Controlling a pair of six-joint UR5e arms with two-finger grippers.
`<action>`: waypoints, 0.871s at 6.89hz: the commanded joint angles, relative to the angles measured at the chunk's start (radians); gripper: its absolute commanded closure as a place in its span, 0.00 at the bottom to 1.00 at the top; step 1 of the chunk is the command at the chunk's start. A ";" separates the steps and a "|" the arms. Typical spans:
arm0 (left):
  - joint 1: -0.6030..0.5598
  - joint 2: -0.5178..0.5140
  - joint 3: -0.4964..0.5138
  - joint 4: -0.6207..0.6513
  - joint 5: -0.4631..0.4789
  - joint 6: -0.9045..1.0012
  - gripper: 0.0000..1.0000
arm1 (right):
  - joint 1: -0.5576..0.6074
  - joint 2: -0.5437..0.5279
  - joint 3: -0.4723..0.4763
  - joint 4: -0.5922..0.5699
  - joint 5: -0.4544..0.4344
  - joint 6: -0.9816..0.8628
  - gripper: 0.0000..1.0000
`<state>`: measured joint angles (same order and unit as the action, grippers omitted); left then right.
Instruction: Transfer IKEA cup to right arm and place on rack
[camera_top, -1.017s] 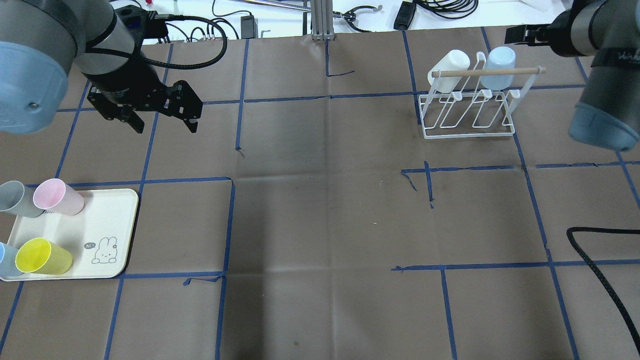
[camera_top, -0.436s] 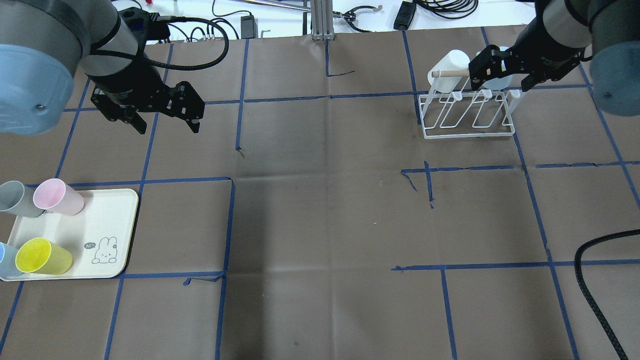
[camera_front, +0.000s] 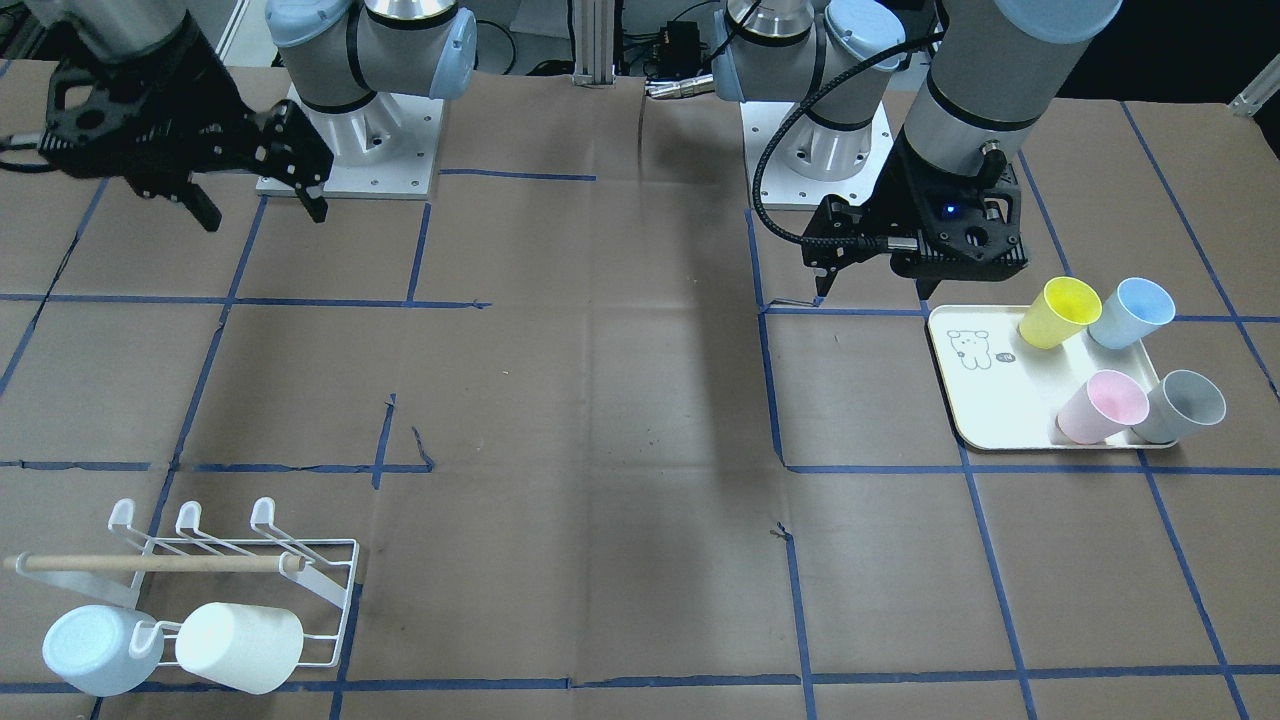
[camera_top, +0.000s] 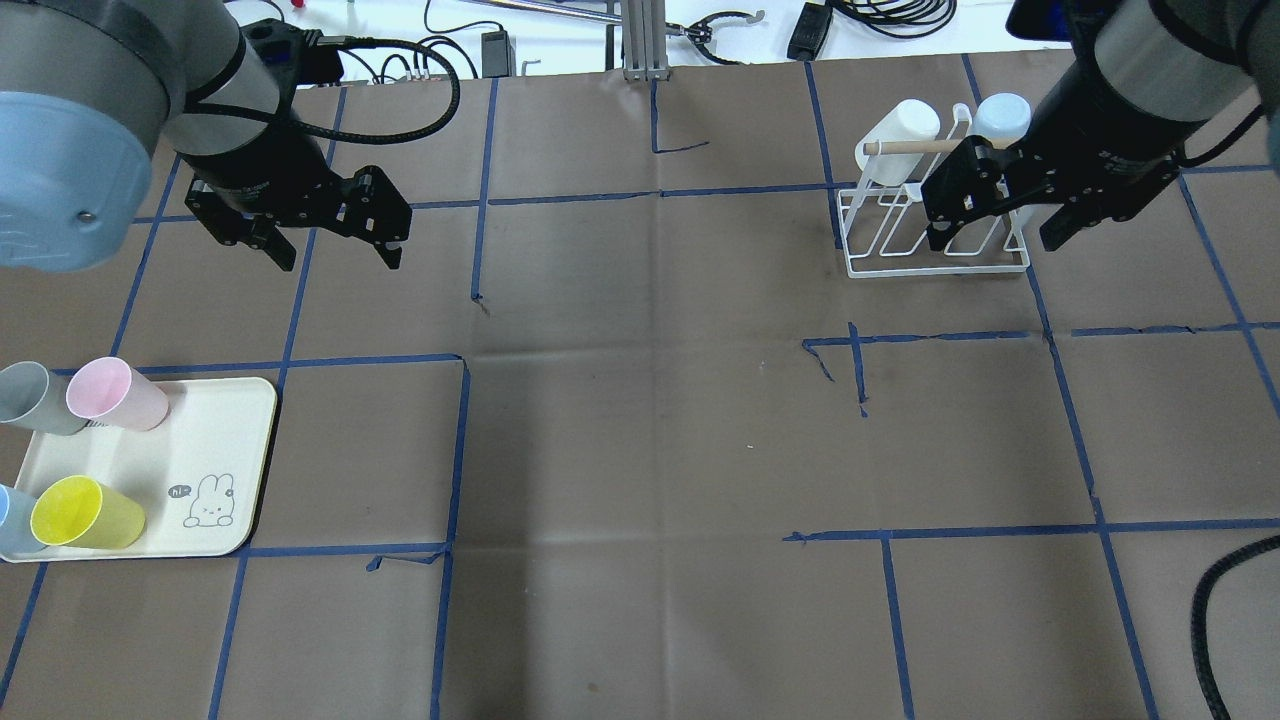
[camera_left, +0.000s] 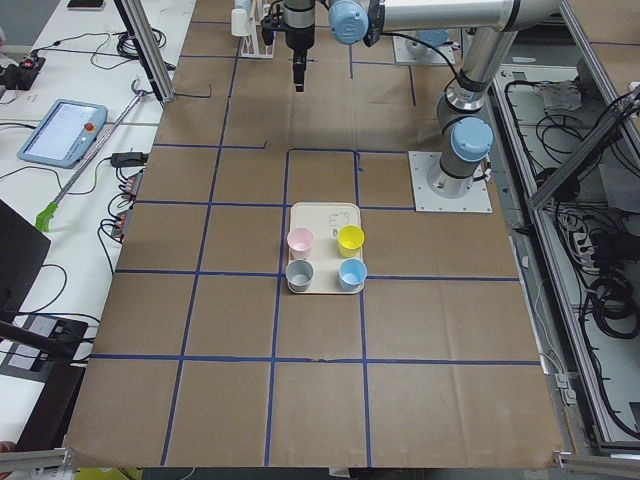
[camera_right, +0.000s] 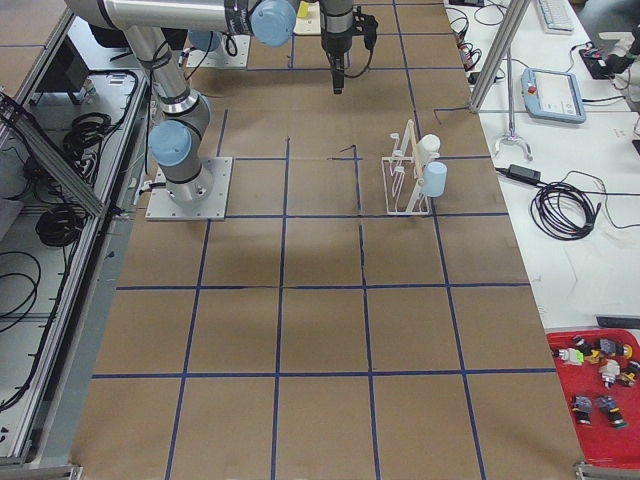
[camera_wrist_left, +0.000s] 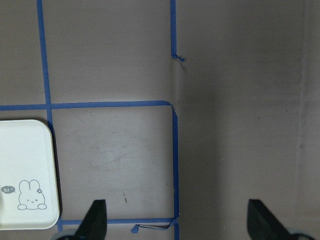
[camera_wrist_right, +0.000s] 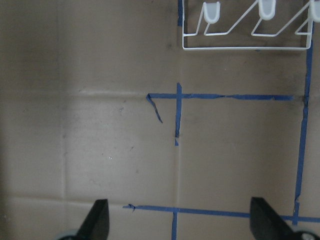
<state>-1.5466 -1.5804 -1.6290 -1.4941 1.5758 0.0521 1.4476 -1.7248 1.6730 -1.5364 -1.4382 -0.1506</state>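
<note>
Several IKEA cups lie on the cream bear tray (camera_top: 205, 425) at the near left: pink (camera_top: 118, 394), yellow (camera_top: 88, 513), grey (camera_top: 35, 398) and blue (camera_top: 10, 520). My left gripper (camera_top: 335, 250) is open and empty, hanging above the table to the right of the tray; its wrist view shows only the tray corner (camera_wrist_left: 25, 165). My right gripper (camera_top: 992, 240) is open and empty, hanging over the table on the near side of the white wire rack (camera_top: 940, 262). The rack holds a white cup (camera_top: 900, 138) and a pale blue cup (camera_top: 1000, 112) behind its wooden dowel (camera_top: 900, 146).
Brown paper with blue tape lines covers the table. A black cable (camera_top: 1215, 590) loops in at the near right edge. Cables and gear lie beyond the table's far edge. The right wrist view shows the rack's front prongs (camera_wrist_right: 240, 47).
My right arm has swung in from the right edge, and its open gripper now hangs over the table on the near side of the rack. My left gripper has shifted only slightly and stays open.
</note>
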 joint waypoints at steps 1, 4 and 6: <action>-0.006 -0.001 0.000 0.000 0.001 0.000 0.01 | 0.005 -0.032 0.001 0.134 -0.005 0.038 0.00; -0.006 -0.001 0.000 0.000 0.001 0.000 0.01 | 0.138 0.074 -0.010 0.031 -0.134 0.100 0.00; -0.006 -0.001 0.000 0.001 0.000 0.000 0.01 | 0.186 0.099 -0.007 -0.019 -0.128 0.094 0.00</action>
<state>-1.5524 -1.5808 -1.6291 -1.4938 1.5759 0.0522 1.6086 -1.6461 1.6659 -1.5292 -1.5653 -0.0544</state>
